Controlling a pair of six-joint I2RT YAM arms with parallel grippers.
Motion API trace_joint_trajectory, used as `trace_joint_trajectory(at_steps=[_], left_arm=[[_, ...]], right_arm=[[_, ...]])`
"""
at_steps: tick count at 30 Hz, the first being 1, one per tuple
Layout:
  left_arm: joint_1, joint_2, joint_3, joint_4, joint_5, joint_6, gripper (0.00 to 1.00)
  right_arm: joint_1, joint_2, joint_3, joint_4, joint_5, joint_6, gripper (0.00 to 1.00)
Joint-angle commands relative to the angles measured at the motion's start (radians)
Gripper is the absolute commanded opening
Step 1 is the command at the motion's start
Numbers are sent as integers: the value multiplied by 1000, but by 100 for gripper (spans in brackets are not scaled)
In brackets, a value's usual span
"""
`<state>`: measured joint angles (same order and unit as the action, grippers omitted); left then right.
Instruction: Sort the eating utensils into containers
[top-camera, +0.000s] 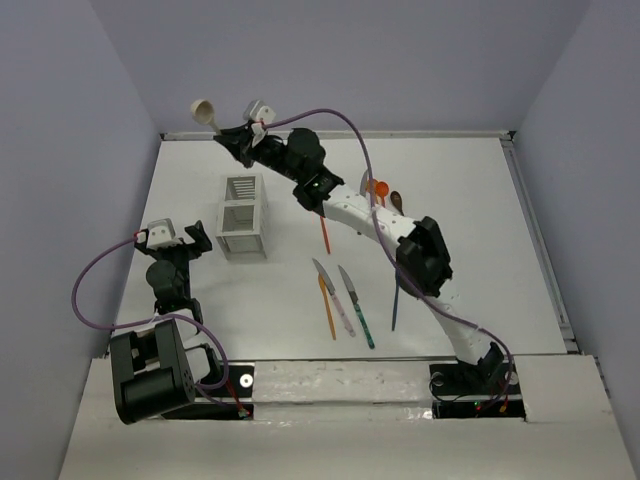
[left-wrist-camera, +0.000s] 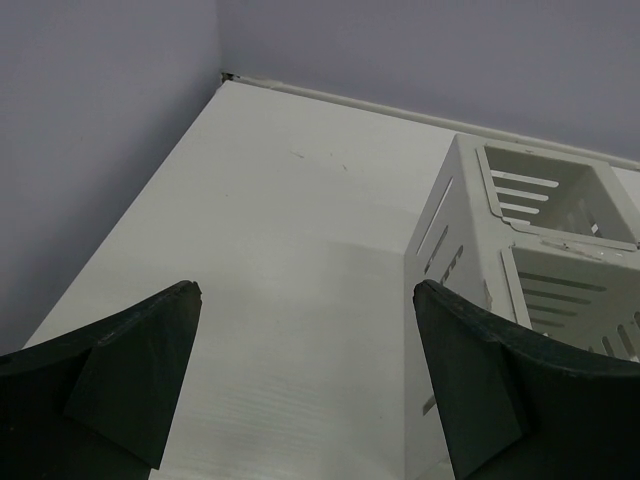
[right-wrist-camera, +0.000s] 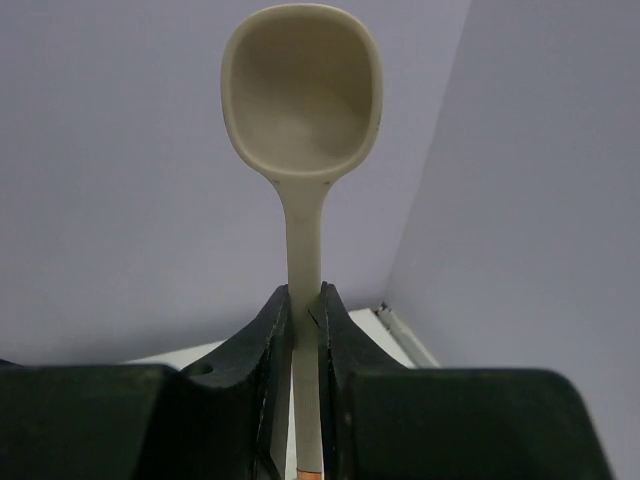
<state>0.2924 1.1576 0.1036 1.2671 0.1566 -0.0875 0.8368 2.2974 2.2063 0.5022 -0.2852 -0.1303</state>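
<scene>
A beige spoon (right-wrist-camera: 302, 90) stands bowl-up between the fingers of my right gripper (right-wrist-camera: 304, 300), which is shut on its handle. In the top view that gripper (top-camera: 228, 137) is raised at the far left corner with the spoon (top-camera: 204, 110) against the back wall, beyond the white slatted caddy (top-camera: 243, 216). My left gripper (top-camera: 182, 243) sits just left of the caddy. It (left-wrist-camera: 305, 290) is open with nothing between its fingers and the caddy (left-wrist-camera: 460, 230) close on the right. Both visible compartments look empty.
An orange knife (top-camera: 327, 305), a pink-handled knife (top-camera: 338, 295), a teal-handled knife (top-camera: 358, 305) and a blue spoon (top-camera: 395, 300) lie on the table in front of the right arm. An orange spoon (top-camera: 380, 188), a brown spoon (top-camera: 396, 202) and an orange handle (top-camera: 325, 235) lie partly under it.
</scene>
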Motion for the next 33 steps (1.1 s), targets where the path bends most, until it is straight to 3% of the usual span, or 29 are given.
trace_joint_trajectory(at_steps=[1,6,18,28,33], left_arm=[[7,-6,15,120,-11,11,99],[8,-4,16,117,-8,11,99],[10,-73,-18,189,34,14,99],[13,-406,287,-569,81,216,99],[13,-510,406,-885,40,343,99]], right_arm=[[1,187,202,82,-63,21,0],[1,292,285,110,-52,26,0],[1,272,23,151,-17,31,0],[1,215,-105,205,-5,41,1],[1,195,-140,213,-3,32,30]])
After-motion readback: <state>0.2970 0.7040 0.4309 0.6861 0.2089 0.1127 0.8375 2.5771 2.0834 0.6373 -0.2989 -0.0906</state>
